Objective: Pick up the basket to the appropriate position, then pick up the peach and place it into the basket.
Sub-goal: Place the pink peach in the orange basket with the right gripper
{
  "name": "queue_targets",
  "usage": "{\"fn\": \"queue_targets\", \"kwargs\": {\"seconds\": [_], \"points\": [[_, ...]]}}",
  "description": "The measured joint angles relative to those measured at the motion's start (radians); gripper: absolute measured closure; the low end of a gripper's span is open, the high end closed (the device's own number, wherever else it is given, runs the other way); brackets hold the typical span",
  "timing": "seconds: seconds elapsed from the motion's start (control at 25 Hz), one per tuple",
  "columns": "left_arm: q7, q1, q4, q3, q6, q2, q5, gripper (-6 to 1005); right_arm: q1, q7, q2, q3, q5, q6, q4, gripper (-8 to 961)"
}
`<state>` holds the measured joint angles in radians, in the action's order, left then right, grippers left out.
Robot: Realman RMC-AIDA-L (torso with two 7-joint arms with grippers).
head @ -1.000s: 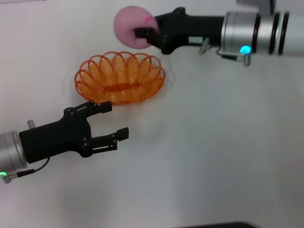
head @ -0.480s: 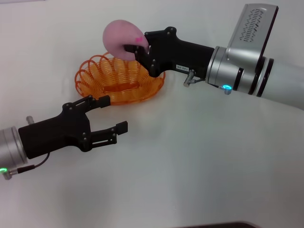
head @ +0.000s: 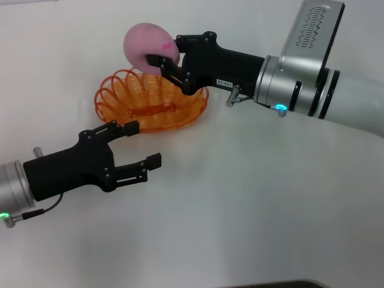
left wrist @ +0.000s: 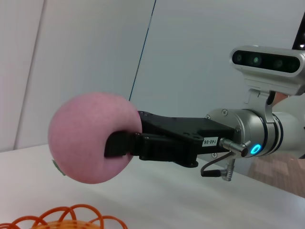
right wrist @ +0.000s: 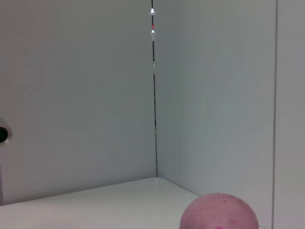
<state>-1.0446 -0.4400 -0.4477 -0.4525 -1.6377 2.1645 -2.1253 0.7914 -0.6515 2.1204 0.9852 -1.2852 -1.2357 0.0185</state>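
Note:
The orange wire basket [head: 150, 102] rests on the white table at centre left. My right gripper [head: 157, 54] is shut on the pale pink peach [head: 144, 43] and holds it in the air over the basket's far rim. The peach also shows in the left wrist view [left wrist: 90, 138], held by the right gripper's fingers [left wrist: 125, 143], and in the right wrist view [right wrist: 219, 212]. The basket's rim shows low in the left wrist view [left wrist: 66, 219]. My left gripper [head: 139, 147] is open and empty, just in front of the basket.
The white table [head: 252, 204] runs to plain walls behind. My right arm [head: 300, 90] reaches in from the right across the back of the table.
My right gripper has carried the peach leftward and down from behind the basket to over its far rim. The left gripper has barely moved.

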Motion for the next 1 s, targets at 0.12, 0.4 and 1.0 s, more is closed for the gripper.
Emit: {"fn": "queue_targets", "kwargs": {"seconds": [0.12, 0.4, 1.0], "points": [[0.0, 0.001, 0.004, 0.0, 0.001, 0.0, 0.0, 125, 0.009, -0.001, 0.001, -0.002, 0.0, 0.005, -0.008, 728], [0.0, 0.003, 0.012, -0.002, 0.009, 0.0, 0.0, 125, 0.015, -0.009, 0.0, -0.002, 0.001, 0.01, -0.011, 510], [0.001, 0.005, 0.012, -0.003, 0.01, 0.0, -0.001, 126, 0.013, -0.009, 0.001, -0.002, 0.001, 0.004, -0.021, -4]]}}
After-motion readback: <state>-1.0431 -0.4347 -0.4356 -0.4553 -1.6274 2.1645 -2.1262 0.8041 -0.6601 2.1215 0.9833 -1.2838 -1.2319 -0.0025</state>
